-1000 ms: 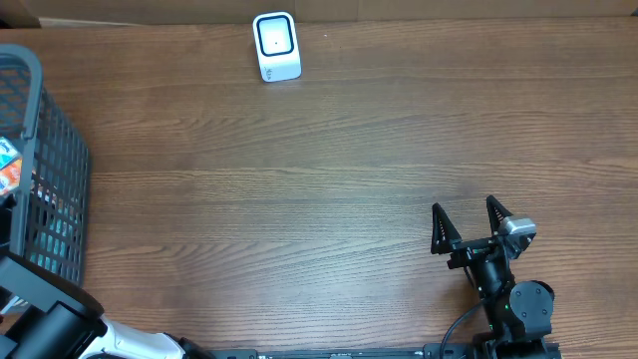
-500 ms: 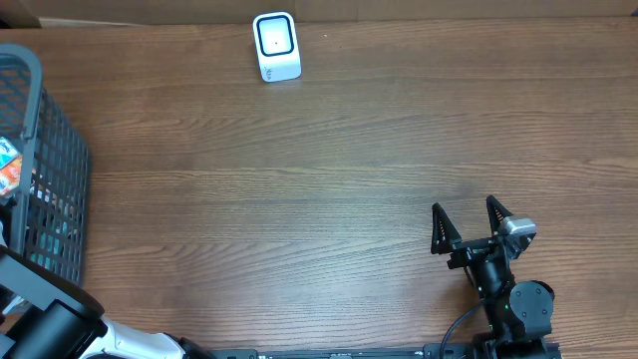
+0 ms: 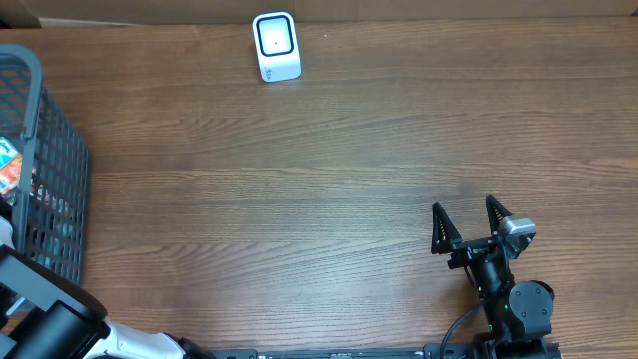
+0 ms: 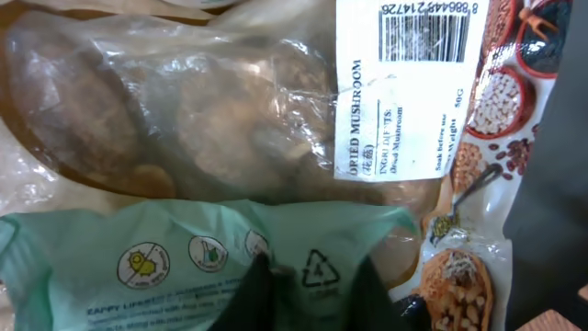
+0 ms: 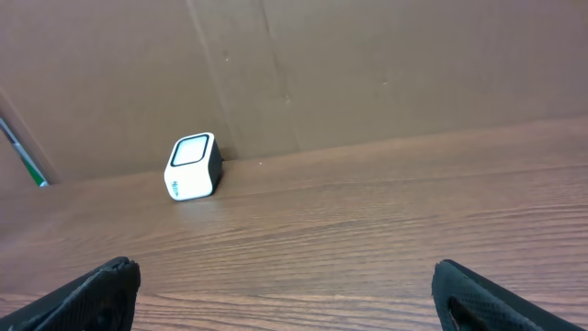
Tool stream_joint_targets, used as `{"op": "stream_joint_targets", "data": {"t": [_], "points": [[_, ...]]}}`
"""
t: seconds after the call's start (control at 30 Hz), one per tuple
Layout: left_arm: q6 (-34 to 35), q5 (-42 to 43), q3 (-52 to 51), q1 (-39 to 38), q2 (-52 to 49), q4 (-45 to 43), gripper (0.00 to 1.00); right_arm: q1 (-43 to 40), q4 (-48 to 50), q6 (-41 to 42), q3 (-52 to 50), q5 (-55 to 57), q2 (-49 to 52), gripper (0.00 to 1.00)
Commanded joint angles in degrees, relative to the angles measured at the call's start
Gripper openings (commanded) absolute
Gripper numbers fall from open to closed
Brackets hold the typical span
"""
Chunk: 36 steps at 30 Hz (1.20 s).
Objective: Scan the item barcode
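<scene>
Green bag (image 4: 138, 248) is the thing being picked, I think, and it lies inside the basket (image 3: 55, 170) at the left edge of the surface (image 3: 349, 199). The left end effector (image 4: 312, 294) is down in the basket. Its two dark fingers are pressed together and pinch a fold of the green bag, right by the recycle sign.

So the step now looks like the grab. The scan is not yet done.

The scanner (image 3: 276, 46) is a small white box. It sits at the far edge of the surface, a bit left of the middle, well apart from the basket. Next, the bag should be lifted up out of the basket and carried over to the scanner. Its barcode has to face the scanner window. No barcode shows on the green bag, so it may need a turn first.

In the left wrist view, the part of the green bag that shows runs from side to side, and its little signs stand the right way up. I cannot see its ends, so I cannot be sure of its long way.

Behind it lies a clear bag of mushrooms (image 4: 184, 110) with a white label (image 4: 404, 87), and a pack with bean pictures (image 4: 496, 138).

The right end effector (image 3: 464, 207) is near the near edge, on the right. Its fingers are spread wide and hold nothing.
</scene>
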<state>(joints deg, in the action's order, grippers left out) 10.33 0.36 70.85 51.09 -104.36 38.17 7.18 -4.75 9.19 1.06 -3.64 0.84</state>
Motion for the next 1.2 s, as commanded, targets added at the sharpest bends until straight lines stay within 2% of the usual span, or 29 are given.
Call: {"op": "stream_joint_targets", "data": {"t": [0.0,0.23,0.43,0.57,0.63,0.73,0.77,0.87,0.93,1.03,1.17], "points": [[0.0,-0.8,-0.6,0.3,-1.2,1.9,0.04,0.3,0.2,-0.1,-0.6,-0.1,-0.7,1.0],[0.0,0.7,9.1,0.3,-0.3,9.7,0.04,0.3,0.2,-0.1,-0.6,-0.1,-0.7,1.0],[2.1,4.3,25.5,0.3,0.5,20.0,0.04,0.3,0.2,-0.1,-0.6,-0.1,-0.7,1.0],[2.6,8.6,40.9,0.2,1.9,27.6,0.04,0.3,0.2,-0.1,-0.6,-0.1,-0.7,1.0],[2.5,10.9,45.3,0.2,2.9,29.2,0.04,0.3,0.2,-0.1,-0.6,-0.1,-0.7,1.0],[-1.3,11.0,47.6,0.0,4.4,29.6,0.04,0.3,0.2,-0.1,-0.6,-0.1,-0.7,1.0],[-2.5,11.0,47.5,-0.1,4.5,29.9,0.08,0.3,0.2,-0.1,-0.6,-0.1,-0.7,1.0],[-2.9,9.8,44.8,-0.1,3.8,31.0,0.33,0.3,0.2,-0.1,-0.6,-0.1,-0.7,1.0],[-3.6,9.8,41.2,0.2,3.1,30.5,0.43,0.3,0.2,-0.1,-0.6,-0.1,-0.7,1.0],[-7.6,9.8,35.3,0.8,1.8,28.6,0.53,0.3,0.2,-0.1,-0.6,-0.1,-0.7,1.0],[-12.8,9.8,28.5,1.4,-0.8,25.6,0.57,0.3,0.2,-0.1,-0.6,-0.1,-0.7,1.0]]}}
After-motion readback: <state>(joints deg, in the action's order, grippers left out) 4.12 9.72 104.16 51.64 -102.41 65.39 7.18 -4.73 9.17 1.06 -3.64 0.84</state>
